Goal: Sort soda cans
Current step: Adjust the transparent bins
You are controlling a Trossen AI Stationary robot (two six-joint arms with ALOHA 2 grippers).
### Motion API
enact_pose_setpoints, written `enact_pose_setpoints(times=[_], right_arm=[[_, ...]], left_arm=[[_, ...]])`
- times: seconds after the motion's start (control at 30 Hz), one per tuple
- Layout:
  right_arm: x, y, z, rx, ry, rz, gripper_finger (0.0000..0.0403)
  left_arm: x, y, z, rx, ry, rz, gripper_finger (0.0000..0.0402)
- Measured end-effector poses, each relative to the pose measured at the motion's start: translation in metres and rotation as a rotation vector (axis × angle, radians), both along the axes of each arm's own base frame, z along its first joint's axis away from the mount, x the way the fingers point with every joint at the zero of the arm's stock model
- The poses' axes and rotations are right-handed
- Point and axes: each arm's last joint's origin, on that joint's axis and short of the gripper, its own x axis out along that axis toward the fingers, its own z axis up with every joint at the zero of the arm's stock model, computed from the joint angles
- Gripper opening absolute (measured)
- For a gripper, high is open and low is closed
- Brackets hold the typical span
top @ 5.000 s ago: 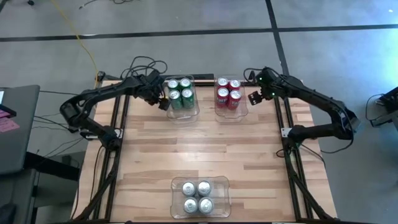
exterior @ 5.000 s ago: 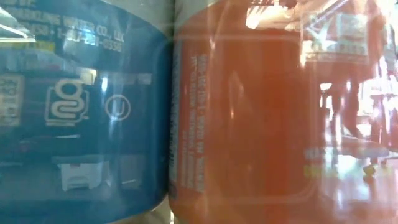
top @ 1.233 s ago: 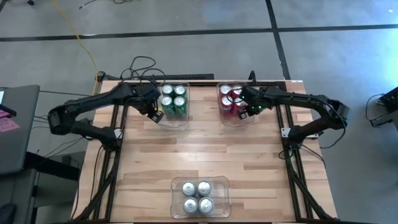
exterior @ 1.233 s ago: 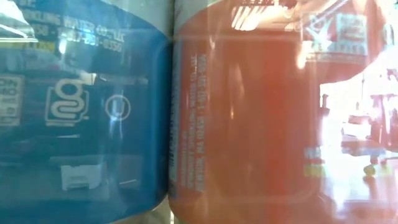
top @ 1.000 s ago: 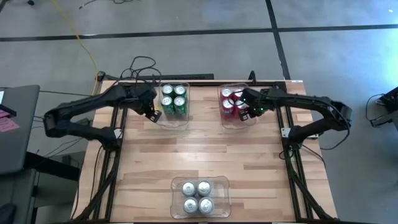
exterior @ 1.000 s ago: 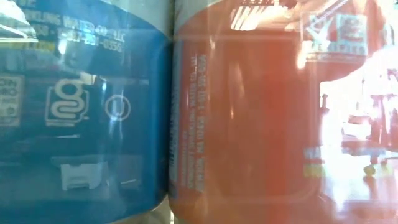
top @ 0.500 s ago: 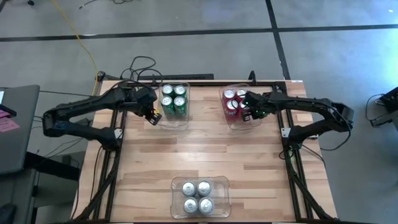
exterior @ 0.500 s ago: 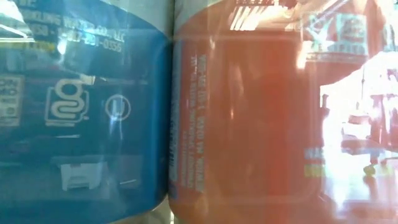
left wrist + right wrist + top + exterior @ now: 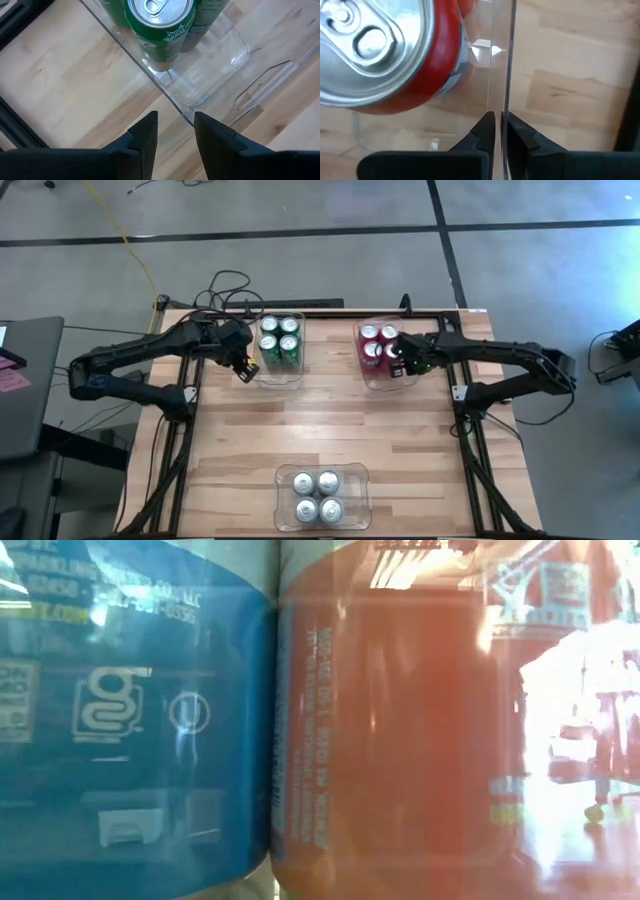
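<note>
Several green soda cans stand in a clear bin at the far left. Over that bin's near left corner my left gripper is open. Several red soda cans stand in a second clear bin at the far right. My right gripper is shut on this bin's wall. Several silver cans stand in a third bin at the near edge. My left gripper has its open fingers at the green cans' bin corner; I cannot tell whether a finger touches it. My right gripper pinches the red cans' bin by its right-hand wall, one finger inside and one outside. The fingers come from above, pointing steeply down. The bin stands on the table.
The low view is filled by two cans close up, one blue-labelled and one orange-labelled. Bare wood lies between the far bins and the near one. Black frame rails run along the table's sides.
My right gripper has rolled and shifted a little toward the table's right edge, still shut on the wall. The red cans' bin has slid with it and turned slightly askew on the table. The green cans' bin has stayed in place.
</note>
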Motion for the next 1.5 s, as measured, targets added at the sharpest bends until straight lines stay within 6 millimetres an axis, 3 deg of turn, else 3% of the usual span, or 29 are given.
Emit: enact_pose_setpoints(times=[0.4,0.6,0.8,1.17,1.5], right_arm=[[0.013,0.012,0.002,-0.007,-0.093,0.018,0.0054],[0.007,0.007,0.002,-0.052,-0.03,0.012,0.0065],[0.006,0.005,0.002,-0.07,-0.006,0.057,0.0104],[0.013,0.01,0.003,-0.082,-0.049,0.117,0.0216],[0.017,0.011,0.008,-0.078,-0.081,0.151,0.023]], left_arm=[[0.0,0.0,0.0,0.012,0.005,-0.028,0.0123],[0.001,0.0,0.001,0.016,-0.001,-0.031,0.0123],[0.004,0.001,0.002,0.046,-0.023,-0.073,0.0123],[0.008,-0.005,0.003,0.052,-0.036,-0.112,0.0123],[-0.002,-0.015,0.015,0.076,-0.103,-0.133,0.0123]])
